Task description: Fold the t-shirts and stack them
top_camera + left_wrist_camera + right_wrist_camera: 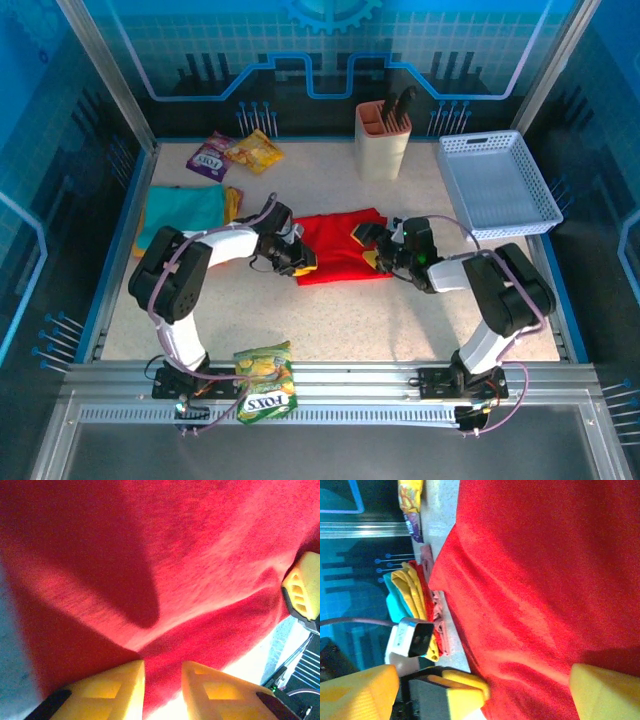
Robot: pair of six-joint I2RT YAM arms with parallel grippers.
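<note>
Jaws gaping on the right gripper (371, 248), barely parted on the left gripper (298, 260) — pinching or not, can't tell — with the red t-shirt (335, 255) lying lengthwise between them, one end each.

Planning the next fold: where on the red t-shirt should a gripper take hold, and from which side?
Probably pinch the red t-shirt at its left edge, coming low from the left: it lies flat, so only edges offer a lip.

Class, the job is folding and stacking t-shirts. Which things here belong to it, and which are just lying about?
Job: red shirt, teal shirt, yellow shirt.
Lying about: purple packet, yellow packet, green packet, knife block, basket.
</note>
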